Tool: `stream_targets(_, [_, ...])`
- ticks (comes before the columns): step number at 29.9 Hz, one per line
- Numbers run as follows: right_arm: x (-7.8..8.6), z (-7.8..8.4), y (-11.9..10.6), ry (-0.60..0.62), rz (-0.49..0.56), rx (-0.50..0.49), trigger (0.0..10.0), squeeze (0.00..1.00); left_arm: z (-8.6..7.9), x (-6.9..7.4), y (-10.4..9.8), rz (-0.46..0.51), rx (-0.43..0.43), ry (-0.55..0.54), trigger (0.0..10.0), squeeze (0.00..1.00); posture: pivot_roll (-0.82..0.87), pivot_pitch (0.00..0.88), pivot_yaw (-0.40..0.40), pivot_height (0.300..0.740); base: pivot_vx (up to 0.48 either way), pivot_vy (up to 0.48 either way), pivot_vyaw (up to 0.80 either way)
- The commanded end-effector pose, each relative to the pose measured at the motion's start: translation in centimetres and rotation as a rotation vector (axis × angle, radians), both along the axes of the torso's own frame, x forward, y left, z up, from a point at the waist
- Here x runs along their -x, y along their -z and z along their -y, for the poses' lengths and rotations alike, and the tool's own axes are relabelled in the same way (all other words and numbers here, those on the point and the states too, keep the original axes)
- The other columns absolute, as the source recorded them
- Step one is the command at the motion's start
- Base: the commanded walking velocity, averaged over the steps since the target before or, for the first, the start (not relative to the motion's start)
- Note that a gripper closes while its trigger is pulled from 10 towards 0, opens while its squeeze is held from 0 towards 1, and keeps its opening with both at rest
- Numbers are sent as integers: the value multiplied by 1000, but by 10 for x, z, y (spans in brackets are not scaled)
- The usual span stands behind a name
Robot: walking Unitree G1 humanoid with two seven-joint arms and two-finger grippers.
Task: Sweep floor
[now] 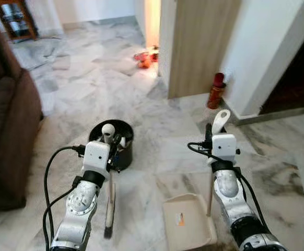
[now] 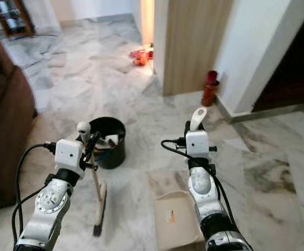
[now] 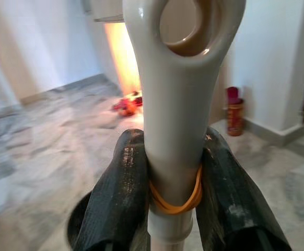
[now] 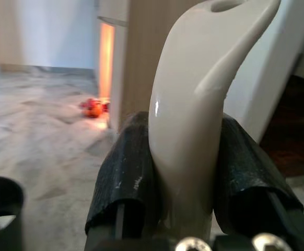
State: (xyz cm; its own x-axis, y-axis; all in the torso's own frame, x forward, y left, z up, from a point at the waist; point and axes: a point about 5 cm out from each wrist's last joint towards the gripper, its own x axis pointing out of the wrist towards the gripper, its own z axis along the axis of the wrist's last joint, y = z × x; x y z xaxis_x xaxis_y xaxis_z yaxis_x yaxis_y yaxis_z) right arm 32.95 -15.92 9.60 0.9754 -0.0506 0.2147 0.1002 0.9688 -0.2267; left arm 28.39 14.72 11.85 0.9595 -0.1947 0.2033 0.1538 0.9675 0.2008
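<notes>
Broom (image 2: 97, 201) in left gripper (image 3: 174, 183), dustpan (image 1: 187, 221) in right gripper (image 4: 186, 172).

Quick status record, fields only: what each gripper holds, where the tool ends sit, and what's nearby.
left gripper: shut on the broom handle
broom head: on the marble floor, in front of the black bin
right gripper: shut on the dustpan handle
dustpan: flat on the floor, right of the broom
sofa: robot's left
</notes>
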Motion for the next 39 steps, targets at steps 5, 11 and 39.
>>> stream_targets(5, [-3,-5,-5,-18,16,7,10000,0,0,-2,-8,36,-21,0,10000,0,115,41,35,740,0,-49,-800])
stream_targets(11, [-3,-4,-5,-17,15,8,10000,0,0,-2,-7,38,-19,2,10000,0,114,44,35,740,0,-282,-800])
stream_targets(39, [-4,-5,-5,-17,13,6,10000,0,1,-3,-8,40,-14,8,10000,0,109,55,33,740,0,-109,-800])
